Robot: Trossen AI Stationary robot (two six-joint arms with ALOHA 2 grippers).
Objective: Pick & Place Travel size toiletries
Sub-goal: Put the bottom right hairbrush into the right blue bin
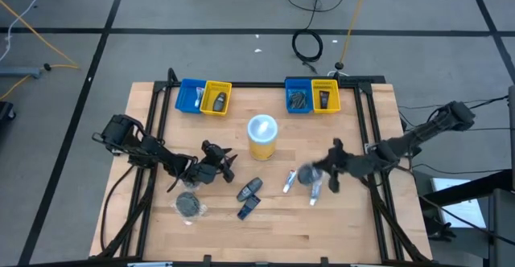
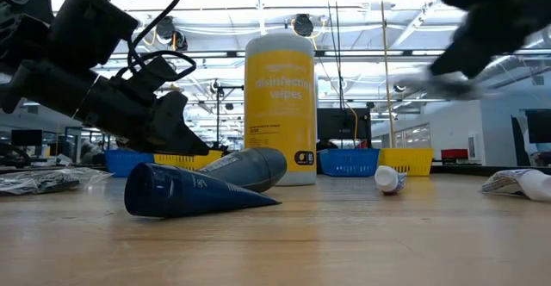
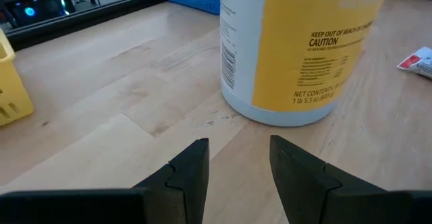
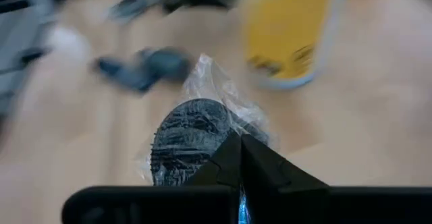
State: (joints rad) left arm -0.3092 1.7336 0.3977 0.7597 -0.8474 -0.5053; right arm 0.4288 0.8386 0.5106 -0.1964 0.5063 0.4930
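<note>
My right gripper (image 4: 237,143) is shut on a dark round disc in clear wrap (image 4: 189,140), right of the table's middle (image 1: 306,174) and high above the wood in the low view (image 2: 435,83). Two white tubes (image 1: 290,182) (image 1: 315,191) lie flat beside it. Two dark bottles (image 1: 249,189) (image 1: 245,210) lie on their sides near the middle, and a second wrapped disc (image 1: 189,206) lies flat to their left. My left gripper (image 3: 237,150) is open and holds nothing. It hovers left of the middle (image 1: 224,166), pointing at the yellow canister (image 3: 297,48). My right gripper pinches the clear wrapper (image 4: 226,124) at the disc's edge between its two shut fingers. The disc reaches out ahead of the fingertips. It is lifted clear of the table in the low view.
The yellow wipes canister with a white lid (image 1: 262,136) stands upright at the table's middle. Two pairs of blue and yellow bins (image 1: 203,96) (image 1: 312,96) sit along the far edge, with small items inside. Bare wood (image 1: 282,235) runs along the near edge.
</note>
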